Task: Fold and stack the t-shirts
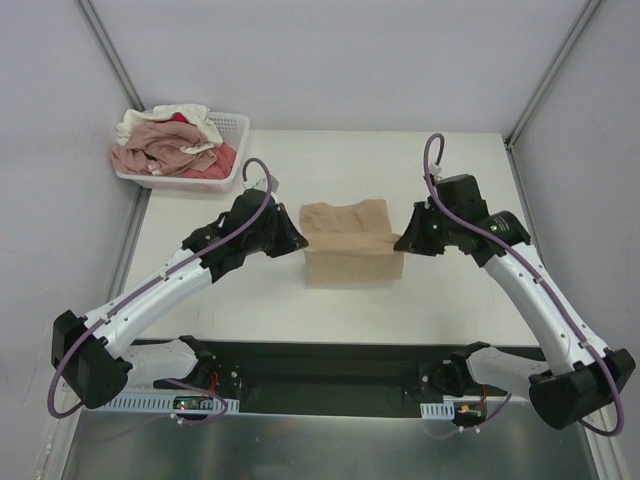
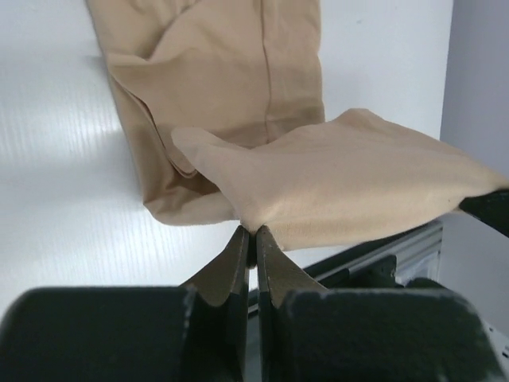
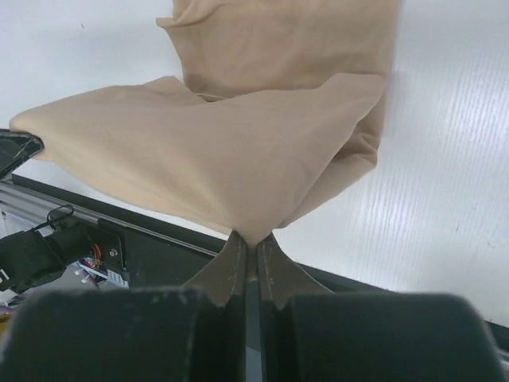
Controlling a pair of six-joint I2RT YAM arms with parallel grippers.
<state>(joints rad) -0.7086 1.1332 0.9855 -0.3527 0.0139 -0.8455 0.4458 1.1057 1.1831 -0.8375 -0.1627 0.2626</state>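
T-shirt (image 1: 350, 258) in tan, sleeves seemingly inside folds

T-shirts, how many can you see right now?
4 distinguishable: the tan t-shirt on the table, pinched by the left gripper and right gripper; a dusty pink t-shirt, a cream-white t-shirt and a red t-shirt heaped in the basket, far left. More may be buried there.

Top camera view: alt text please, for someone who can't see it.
Two robot arms hold a tan shirt by opposite edges on a white table, left claw and right claw shut on it. A basket of crumpled shirts sits at the far left corner.
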